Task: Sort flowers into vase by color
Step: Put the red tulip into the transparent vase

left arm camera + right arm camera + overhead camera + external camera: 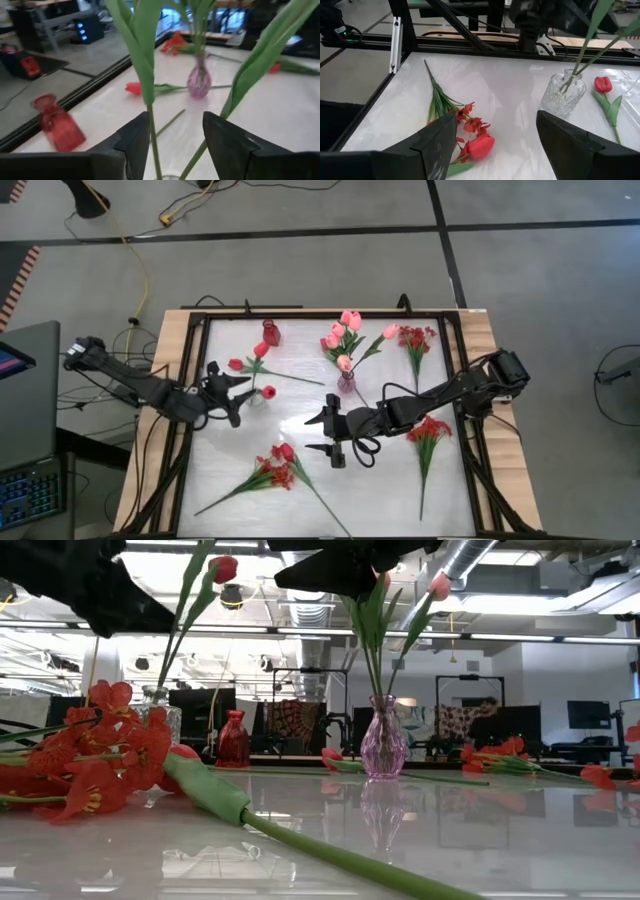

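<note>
A clear glass vase (257, 395) holds two red tulips whose green stems (150, 100) rise out of its mouth. My left gripper (176, 117) stands open at the vase, level with the stems, which pass between its fingers. Pink tulips stand in the purple vase (346, 383). A small red vase (271, 332) stands farther back. One red tulip (602, 85) lies flat on the table beside the clear vase. My right gripper (335, 432) hangs open above the table's middle, holding nothing, with a red spray and red tulip (480, 145) lying beneath it. My left gripper is open around the tulip stems just above the clear vase's mouth. One stem (151, 130) runs right along the inner edge of one finger (137, 140). I cannot tell whether they touch.
Two more red sprays (415, 340) (430, 430) lie on the right side of the white table. A black frame (190, 380) rims the table. Free white surface lies at the near left (220, 450) and between the sprays.
</note>
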